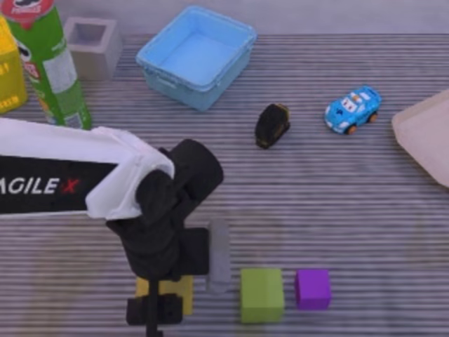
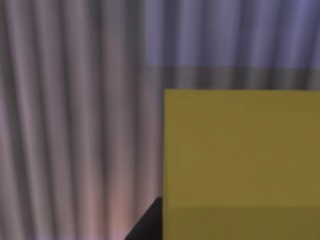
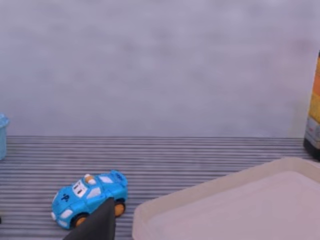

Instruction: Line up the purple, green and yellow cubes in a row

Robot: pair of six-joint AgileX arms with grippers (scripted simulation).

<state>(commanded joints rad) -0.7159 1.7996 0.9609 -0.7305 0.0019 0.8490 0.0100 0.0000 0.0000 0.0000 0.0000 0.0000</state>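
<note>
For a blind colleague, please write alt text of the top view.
The left gripper is over the yellow cube at the table's near edge, left of the green cube and purple cube. Farther back are a blue bin, a toy car and a green can.

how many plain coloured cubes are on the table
3, in a row near the top view's bottom edge: yellow cube under the left hand, green cube in the middle, purple cube on the right.
</note>
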